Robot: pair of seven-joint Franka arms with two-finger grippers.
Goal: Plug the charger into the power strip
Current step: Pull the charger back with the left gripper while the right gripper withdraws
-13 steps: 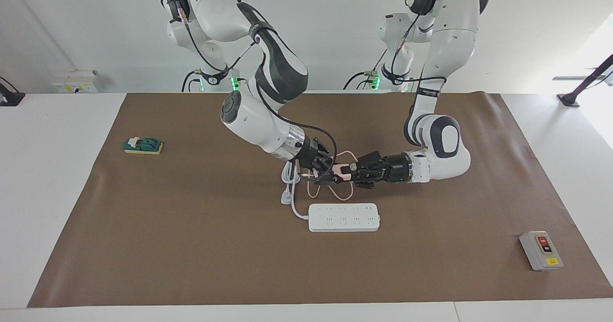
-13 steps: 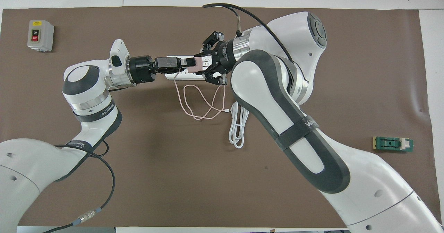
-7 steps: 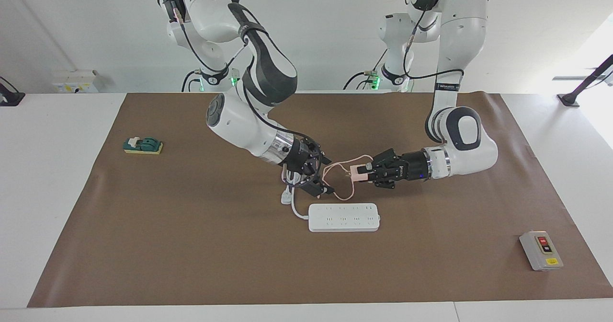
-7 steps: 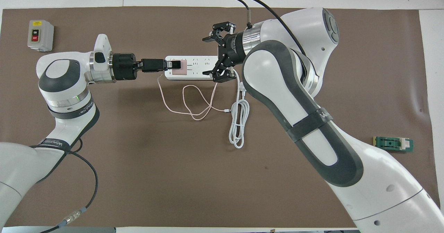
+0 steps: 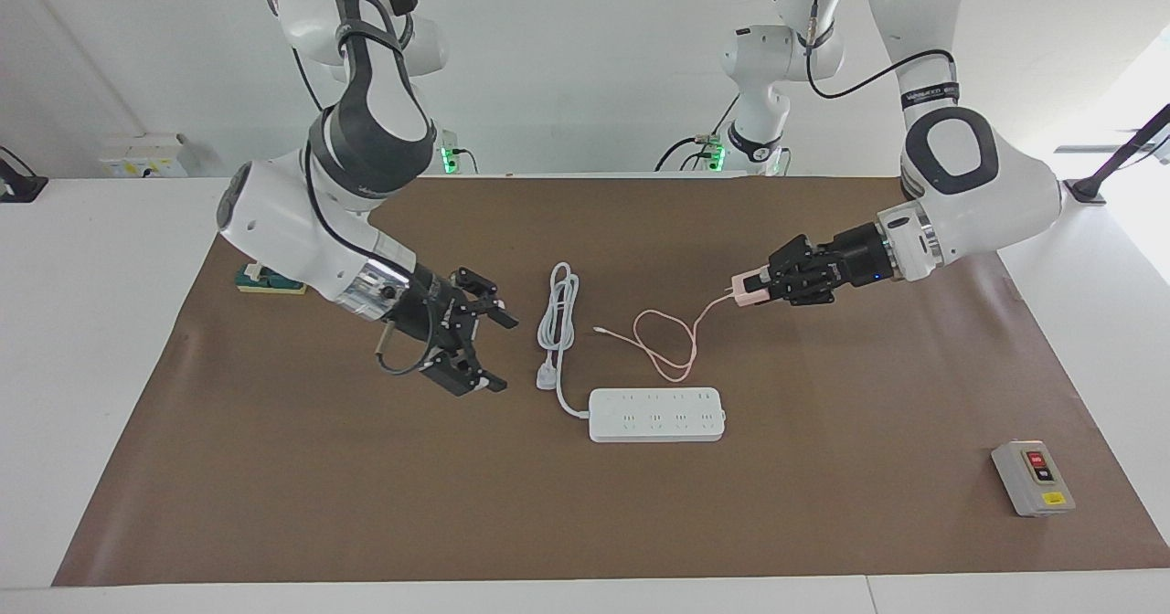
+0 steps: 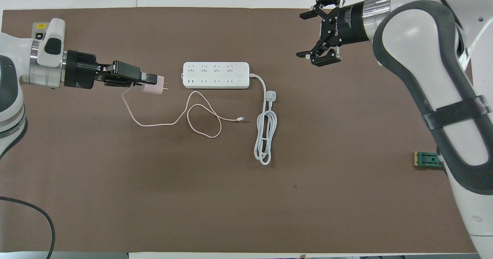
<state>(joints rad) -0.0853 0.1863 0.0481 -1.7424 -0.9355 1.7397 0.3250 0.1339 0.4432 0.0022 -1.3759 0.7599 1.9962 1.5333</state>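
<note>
While your left pincer point(image 5: 751, 288) clamps the charger point(image 5: 745, 290) above the table point(image 5: 823, 504), prongs toward the power strip point(image 5: 656, 414), your right pincer point(image 5: 475, 340) hangs spread apart, holding nothing.

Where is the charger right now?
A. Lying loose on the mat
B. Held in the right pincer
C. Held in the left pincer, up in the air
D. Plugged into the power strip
C: the left pincer grips the charger above the mat, prongs bare, clear of the power strip; the right pincer is open and holds nothing.
</note>
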